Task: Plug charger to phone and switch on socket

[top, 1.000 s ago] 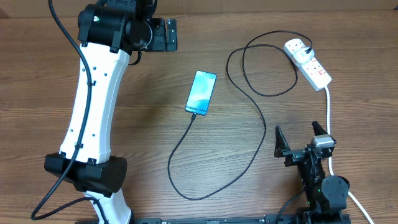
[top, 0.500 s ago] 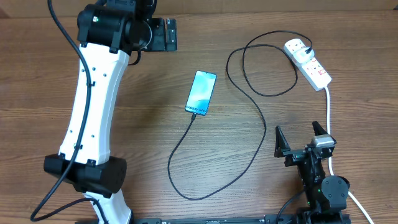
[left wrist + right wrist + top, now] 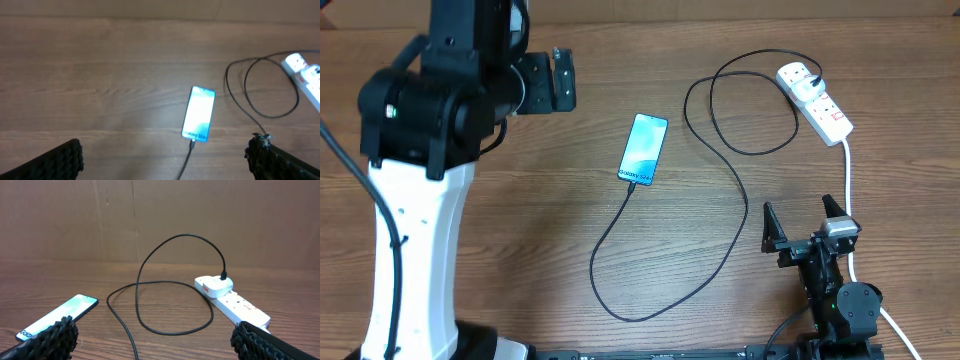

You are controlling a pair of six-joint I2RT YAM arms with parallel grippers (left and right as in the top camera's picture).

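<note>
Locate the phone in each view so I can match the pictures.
Overhead: the phone lies just above centre, lit screen up.
Left wrist: right of centre, in the lower half.
Right wrist: lower left, near the picture's edge.
Shared landmark: the charger loops to the socket, right of the phone in every view.

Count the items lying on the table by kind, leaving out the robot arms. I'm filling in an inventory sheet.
phone, screen lit: 1
black charger cable, with its plug in the strip: 1
white power strip, with its white cord: 1
Total: 3
</note>
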